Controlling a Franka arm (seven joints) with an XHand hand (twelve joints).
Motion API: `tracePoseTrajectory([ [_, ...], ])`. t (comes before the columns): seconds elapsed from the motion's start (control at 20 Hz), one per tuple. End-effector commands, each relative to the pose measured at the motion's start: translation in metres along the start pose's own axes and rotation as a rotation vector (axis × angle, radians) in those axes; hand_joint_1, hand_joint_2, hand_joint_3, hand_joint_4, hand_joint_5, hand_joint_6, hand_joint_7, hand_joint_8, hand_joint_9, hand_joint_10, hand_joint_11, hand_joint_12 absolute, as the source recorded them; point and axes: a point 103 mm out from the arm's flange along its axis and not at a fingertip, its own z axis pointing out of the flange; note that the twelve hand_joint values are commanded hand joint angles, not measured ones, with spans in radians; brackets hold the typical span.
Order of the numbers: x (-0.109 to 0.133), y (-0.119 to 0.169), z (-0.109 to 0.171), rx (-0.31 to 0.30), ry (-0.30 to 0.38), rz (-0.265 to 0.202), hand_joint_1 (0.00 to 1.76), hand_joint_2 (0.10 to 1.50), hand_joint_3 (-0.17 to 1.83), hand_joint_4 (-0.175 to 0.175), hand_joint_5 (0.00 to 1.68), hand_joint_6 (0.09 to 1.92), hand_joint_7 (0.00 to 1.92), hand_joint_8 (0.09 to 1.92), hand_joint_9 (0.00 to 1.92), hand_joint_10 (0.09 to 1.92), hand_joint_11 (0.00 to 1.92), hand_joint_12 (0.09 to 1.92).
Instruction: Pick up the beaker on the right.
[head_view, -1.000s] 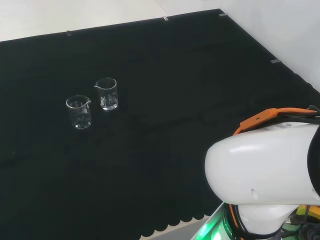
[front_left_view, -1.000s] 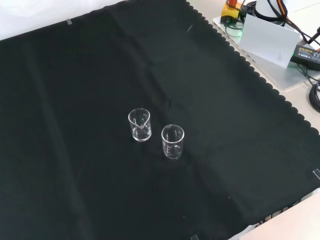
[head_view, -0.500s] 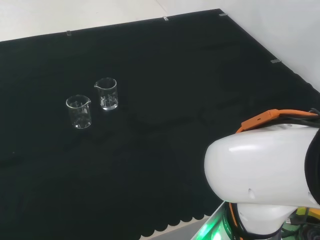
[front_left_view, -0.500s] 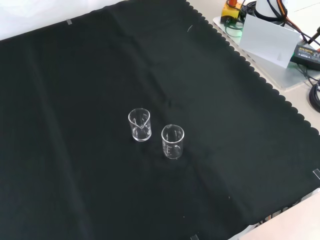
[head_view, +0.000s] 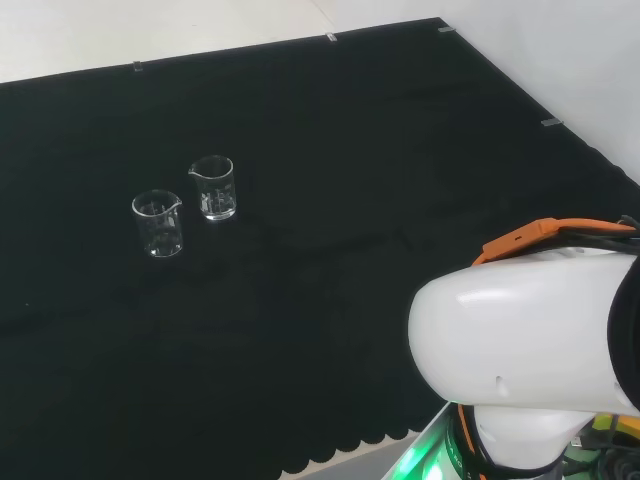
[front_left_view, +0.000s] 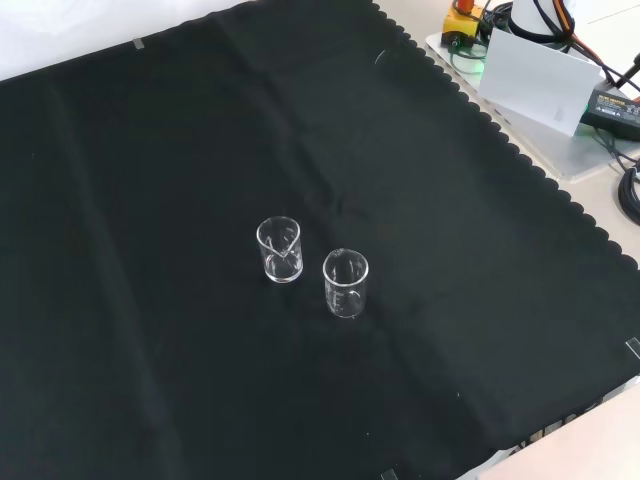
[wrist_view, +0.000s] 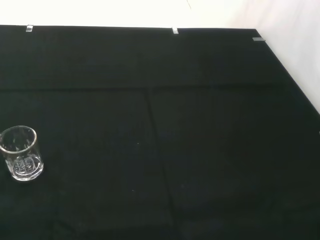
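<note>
I count two small clear glass beakers standing upright on the black cloth (head_view: 330, 150), close together but apart. In the head view the right-hand beaker (head_view: 213, 188) has its spout toward the left, and the left-hand beaker (head_view: 158, 223) stands a little nearer the camera. In the front view they sit mid-cloth (front_left_view: 280, 249) (front_left_view: 346, 284). Nothing stands around them. The arm's white link (head_view: 525, 345) with an orange cable (head_view: 545, 228) fills the head view's lower right, well apart. I cannot tell the hand's state.
</note>
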Motion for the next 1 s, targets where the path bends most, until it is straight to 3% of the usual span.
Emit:
tracePoseTrajectory([
  [0.05,0.005,0.025,0.028,-0.006,0.07,0.008,0.22,1.23,0.22,-0.02,0.15,0.09,0.23,0.09,0.35,0.09,0.0,0.82],
  [0.3,0.009,0.053,0.052,-0.009,0.105,-0.023,0.26,1.2,0.21,-0.02,0.15,0.09,0.23,0.09,0.35,0.09,0.0,0.82],
  [0.7,0.023,0.128,0.101,-0.01,0.158,-0.104,0.29,1.17,0.21,-0.02,0.15,0.09,0.25,0.09,0.36,0.09,0.0,0.83],
  [1.0,0.027,0.165,0.143,-0.006,0.256,-0.166,0.39,1.1,0.22,-0.017,0.16,0.09,0.26,0.09,0.39,0.09,0.0,0.92],
])
